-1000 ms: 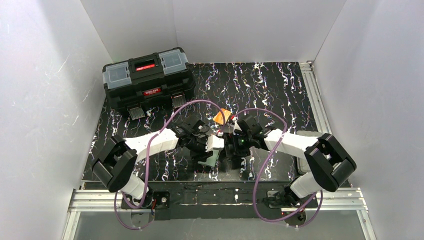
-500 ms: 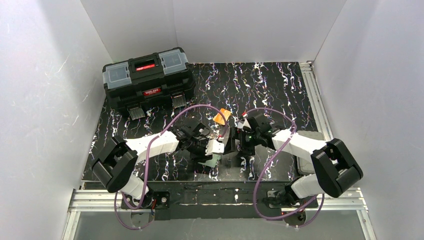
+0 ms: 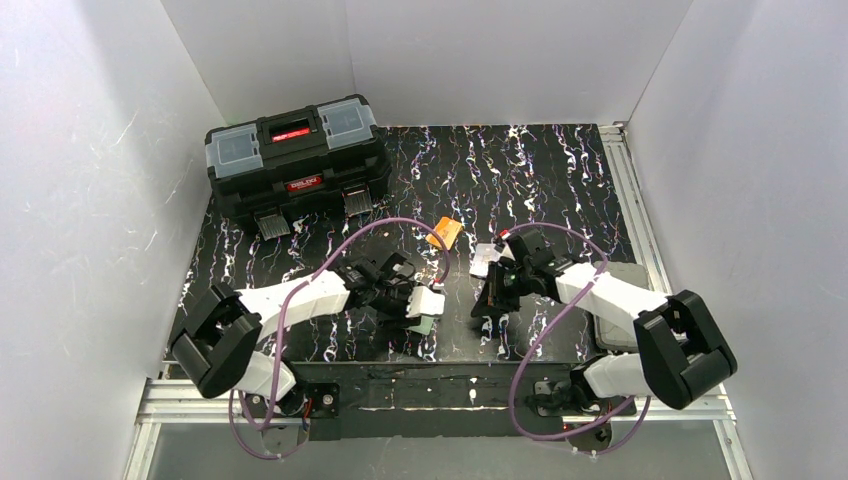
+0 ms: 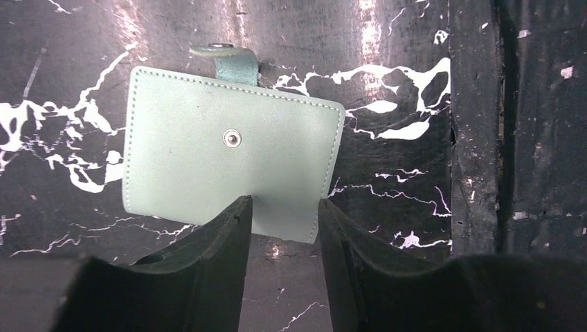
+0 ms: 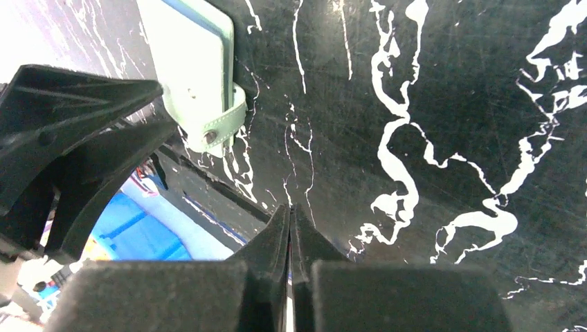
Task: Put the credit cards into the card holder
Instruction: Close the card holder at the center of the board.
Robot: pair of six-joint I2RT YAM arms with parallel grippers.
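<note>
Where the black toolbox point(image 3: 295, 160) sits: well beyond the left gripper point(image 4: 282, 207), apart from the work.
Left gripper: jaws partly closed, over the near edge of the card holder point(image 4: 228, 173), probably to steady it for loading.
Right gripper point(image 5: 291, 214): fingers pressed together, nothing between them; card holder off to its left.
Card holder: stud face showing, snap tab point(image 4: 225, 59) undone at the edge farthest from the left gripper.
Orange card point(image 3: 444, 233): loose on the table point(image 3: 560, 170), beyond both grippers.
White card point(image 3: 487, 262): just beyond the right gripper, likeliest next pick.
</note>
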